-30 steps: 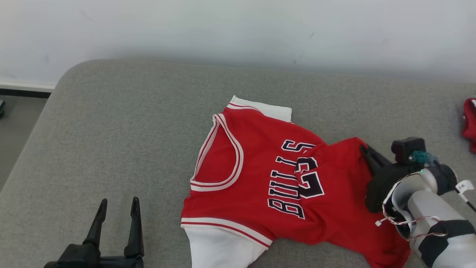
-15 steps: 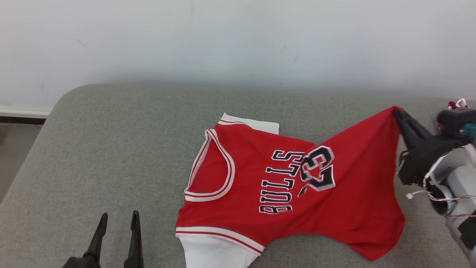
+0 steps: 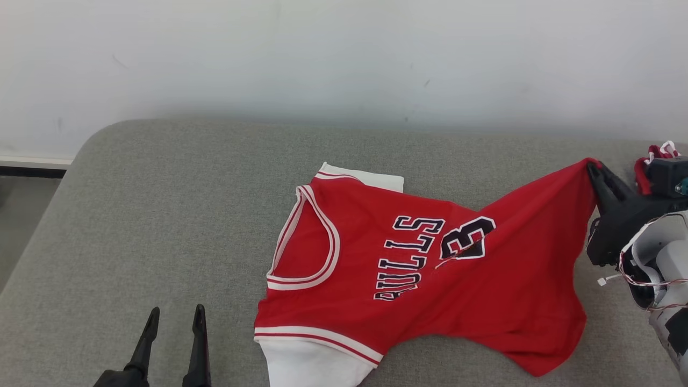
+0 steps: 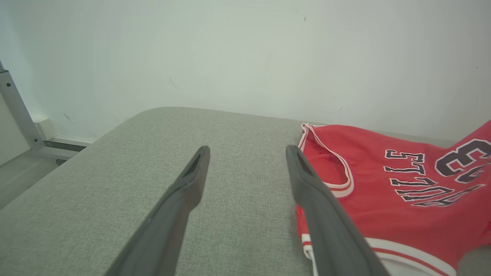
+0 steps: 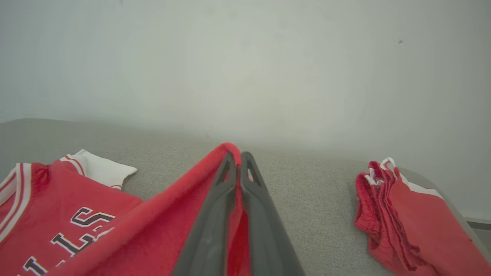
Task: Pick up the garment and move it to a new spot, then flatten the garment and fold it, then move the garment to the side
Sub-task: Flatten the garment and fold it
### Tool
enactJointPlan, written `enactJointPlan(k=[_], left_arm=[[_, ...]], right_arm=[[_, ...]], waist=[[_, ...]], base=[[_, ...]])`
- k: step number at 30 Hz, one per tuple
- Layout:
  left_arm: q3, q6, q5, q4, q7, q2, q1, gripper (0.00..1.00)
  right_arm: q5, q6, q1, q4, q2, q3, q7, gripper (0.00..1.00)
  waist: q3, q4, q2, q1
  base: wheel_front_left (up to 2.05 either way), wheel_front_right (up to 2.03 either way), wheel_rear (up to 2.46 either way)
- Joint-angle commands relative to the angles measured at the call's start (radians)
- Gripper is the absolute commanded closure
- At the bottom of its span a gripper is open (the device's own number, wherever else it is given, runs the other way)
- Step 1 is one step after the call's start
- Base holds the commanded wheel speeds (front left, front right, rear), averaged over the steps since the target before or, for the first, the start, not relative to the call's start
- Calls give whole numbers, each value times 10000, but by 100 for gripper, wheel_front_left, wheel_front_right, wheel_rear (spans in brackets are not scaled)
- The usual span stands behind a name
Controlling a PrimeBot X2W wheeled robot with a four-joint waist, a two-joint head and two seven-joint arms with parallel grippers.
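On bench (image 3: 161, 215) centre, jersey (image 3: 408, 269) half spread. Right pincer (image 3: 593, 171) shut tight on raised hem corner. Left pincer (image 3: 177, 312) wide open, empty. Flattening step; next likely pull corner taut, lay flat.

1. The near white sleeve of the garment (image 3: 430, 279) is cut off by the head view's bottom edge.
2. A fold hides part of its number.
3. The base of the left claw (image 3: 177, 310) is cut off below.
4. The red cloth (image 3: 639, 173) behind the right claw (image 3: 594, 172) is mostly hidden.
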Motion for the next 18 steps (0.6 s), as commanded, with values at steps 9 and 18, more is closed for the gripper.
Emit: enactJointPlan(k=[9,18], left_arm=[[67,53,104,-79,-31,-14,140,0],[297,36,220,-186,-31,-15,333,0]], right_arm=[[-334,-29,-148,831,229,130,-986,0],[-456,-29,847,-158,-89,-192,-1624,0]], waist=[[-157,-151,-1,0],[-344,-575,-1,0]], base=[[0,0,0],[0,0,0]])
